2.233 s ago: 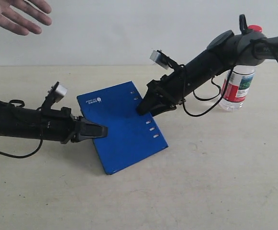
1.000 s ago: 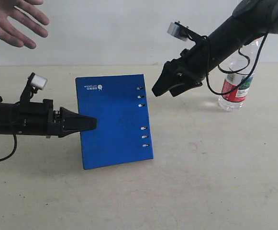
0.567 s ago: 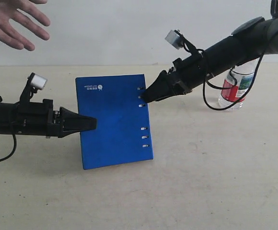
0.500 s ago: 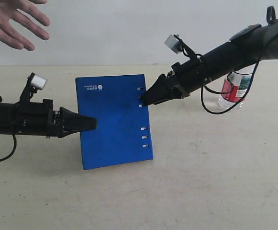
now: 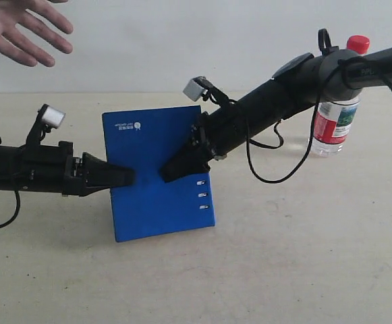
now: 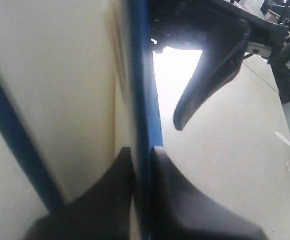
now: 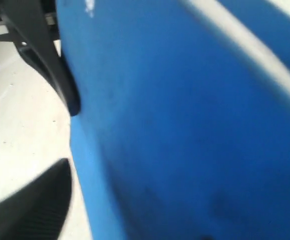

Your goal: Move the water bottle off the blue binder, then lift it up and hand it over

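Observation:
The blue binder stands upright on its lower edge, cover facing the exterior camera. My left gripper is shut on its left edge; in the left wrist view its fingers pinch the blue cover. My right gripper reaches in from the right, low over the binder's face near the rivets. One finger shows wide to one side. The binder hides the other. The water bottle stands upright on the table at the right, behind the right arm, away from both grippers.
An open human hand hovers at the top left, above the left arm. A black cable loops under the right arm. The beige table stretches in front of and to the right of the binder.
The binder went from tilted to standing upright in the left gripper. In the last half second my right gripper slid left and down across its face. The bottle stayed put.

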